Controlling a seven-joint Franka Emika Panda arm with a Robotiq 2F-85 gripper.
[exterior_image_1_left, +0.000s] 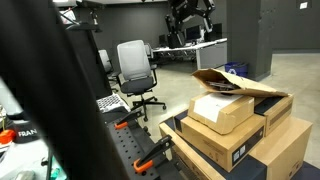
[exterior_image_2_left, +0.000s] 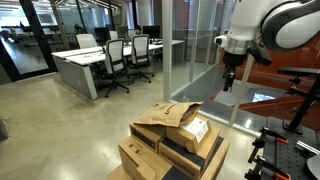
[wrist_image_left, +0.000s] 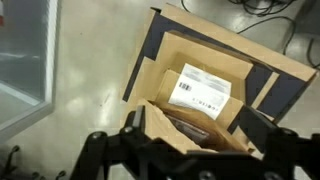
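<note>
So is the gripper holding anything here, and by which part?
Nothing is held. The gripper hangs open in the air above the stacked cardboard boxes, touching none of them.

Small box (exterior_image_2_left: 196, 131) sits atop the box stack (exterior_image_2_left: 150, 162) — claw (exterior_image_2_left: 227, 86) above.
</note>
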